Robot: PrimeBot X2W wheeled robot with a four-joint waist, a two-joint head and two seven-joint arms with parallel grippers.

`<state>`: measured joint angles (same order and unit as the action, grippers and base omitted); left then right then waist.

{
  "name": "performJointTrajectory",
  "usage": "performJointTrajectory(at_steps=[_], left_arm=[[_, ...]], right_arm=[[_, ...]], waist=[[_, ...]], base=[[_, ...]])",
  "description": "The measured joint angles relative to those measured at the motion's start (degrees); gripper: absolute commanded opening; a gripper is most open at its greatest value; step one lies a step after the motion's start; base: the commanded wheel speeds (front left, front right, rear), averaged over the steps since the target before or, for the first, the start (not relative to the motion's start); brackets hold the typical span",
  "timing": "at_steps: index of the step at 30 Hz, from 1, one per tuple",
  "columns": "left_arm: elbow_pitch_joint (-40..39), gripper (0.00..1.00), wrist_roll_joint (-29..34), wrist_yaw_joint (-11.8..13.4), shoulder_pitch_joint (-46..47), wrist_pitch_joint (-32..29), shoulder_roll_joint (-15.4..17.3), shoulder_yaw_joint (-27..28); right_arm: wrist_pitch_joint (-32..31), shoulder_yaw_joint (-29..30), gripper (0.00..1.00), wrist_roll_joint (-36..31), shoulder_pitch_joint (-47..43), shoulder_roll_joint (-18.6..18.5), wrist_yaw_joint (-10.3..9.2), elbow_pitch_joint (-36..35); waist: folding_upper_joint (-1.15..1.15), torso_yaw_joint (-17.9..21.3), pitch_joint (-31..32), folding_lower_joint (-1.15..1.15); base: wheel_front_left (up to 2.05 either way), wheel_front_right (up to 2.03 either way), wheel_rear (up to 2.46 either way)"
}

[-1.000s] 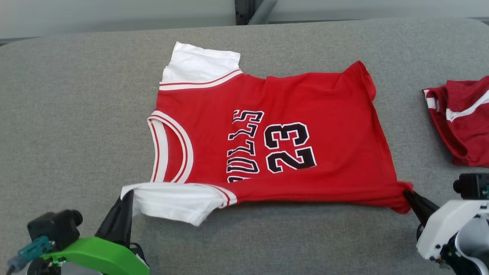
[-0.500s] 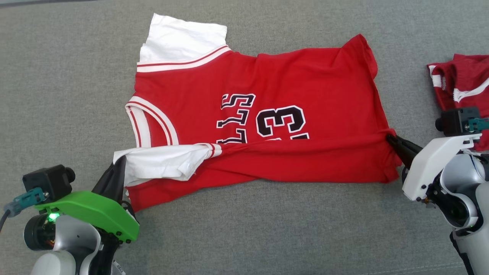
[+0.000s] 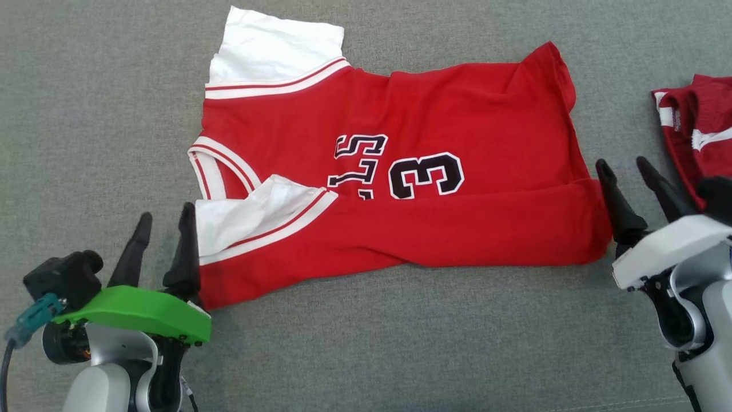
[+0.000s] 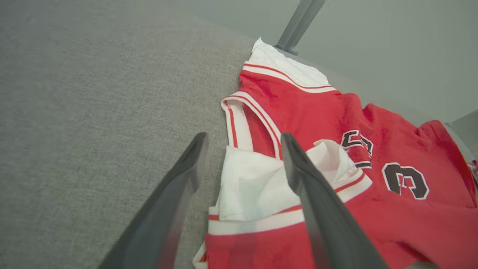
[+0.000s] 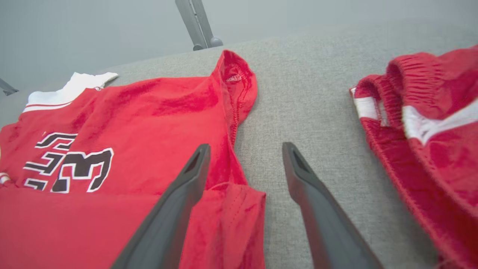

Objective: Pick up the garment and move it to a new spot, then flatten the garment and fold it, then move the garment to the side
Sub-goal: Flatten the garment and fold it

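Observation:
The garment (image 3: pixel 457 114) is a red jersey with white sleeves and black lettering, lying across the grey cloth surface. Its near long edge is folded up over the body and hides the lower part of the lettering. My left gripper (image 3: pixel 165 210) stands open at the garment's left end, beside the folded white sleeve (image 3: pixel 240 217), holding nothing. In the left wrist view the left gripper (image 4: pixel 243 135) has its fingers spread over that sleeve (image 4: pixel 254 186). At the right end, by the folded hem corner (image 5: pixel 231 209), my right gripper (image 3: pixel 621 162) (image 5: pixel 246 145) is open and holds nothing.
A second red garment (image 3: pixel 697 126) with white stripes lies bunched at the right, close to my right gripper; in the right wrist view this bunched garment (image 5: pixel 429 130) is right of the fingers. The grey cloth surface (image 3: pixel 86 114) stretches left of and in front of the jersey.
Both grippers carried the jersey's near edge up over its body and have let go; their fingers now stand open. The head camera has tilted down.

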<state>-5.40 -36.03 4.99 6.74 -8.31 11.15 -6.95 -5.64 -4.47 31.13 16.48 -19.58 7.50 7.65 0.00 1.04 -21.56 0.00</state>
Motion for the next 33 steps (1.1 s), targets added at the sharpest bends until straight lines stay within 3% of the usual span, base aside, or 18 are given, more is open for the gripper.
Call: performJointTrajectory(at_steps=[6, 11, 16, 25, 33], left_arm=[[0.6, 1.0, 5.78, 1.35, -0.1, 13.99, -2.09, 1.22], [2.53, 1.0, 11.63, 1.74, -0.05, 21.83, -2.19, 1.29], [4.41, 1.0, 15.22, 1.63, -0.13, 23.04, -2.33, 1.78], [6.38, 1.0, 17.47, -0.02, -0.64, 23.1, -3.32, 2.69], [15.45, 1.0, 15.79, -2.03, -4.35, 22.42, -4.99, -0.63]], right_arm=[[16.61, 6.09, 1.0, -8.25, -3.8, 4.8, -0.01, -0.32], [20.15, 8.09, 1.0, -15.14, -6.07, 8.29, 0.0, -1.66], [20.47, 8.39, 1.0, -17.53, -8.09, 10.28, 0.0, -2.22], [20.7, 8.12, 1.0, -17.85, -8.28, 10.67, 0.0, -1.69], [20.7, 6.68, 1.0, -16.79, -10.94, 10.81, 0.0, 5.31]], waist=[[0.0, -0.02, 1.12, 0.0], [0.0, 0.32, 2.41, 0.0], [0.0, 0.64, 3.61, 0.0], [0.0, 0.31, 4.54, 0.0], [0.0, -0.71, 3.41, 0.0]], base=[[0.0, 0.0, 0.0], [0.0, 0.0, 0.0], [0.0, 0.0, 0.0], [0.0, 0.0, 0.0], [0.0, 0.0, 0.0]])
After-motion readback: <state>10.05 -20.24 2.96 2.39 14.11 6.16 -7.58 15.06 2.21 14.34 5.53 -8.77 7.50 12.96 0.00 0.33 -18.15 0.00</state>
